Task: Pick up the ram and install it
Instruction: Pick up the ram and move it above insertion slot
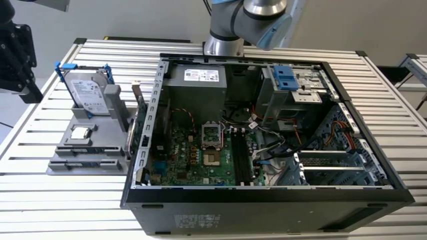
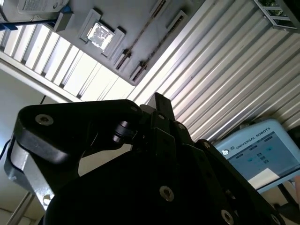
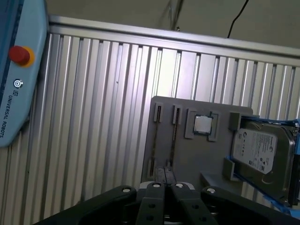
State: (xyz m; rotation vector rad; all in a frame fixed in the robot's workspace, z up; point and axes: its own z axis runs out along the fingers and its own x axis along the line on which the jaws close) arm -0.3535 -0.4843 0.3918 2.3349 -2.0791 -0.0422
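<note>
The ram stands on edge in a slot of the grey fixture, beside the square silver processor. I see it edge-on as a thin dark strip, also in the second wrist view as a brownish line, the ram. My gripper hangs above the fixture's near end, its two thin fingers pressed together with nothing between them. In the exterior view the black gripper body is at the far left, above and beside the fixture.
An open computer case fills the table's middle, motherboard with long black memory slots exposed. A silver hard drive in blue clips stands at the fixture's back. A green card stands by the case wall. A pendant lies beside the table.
</note>
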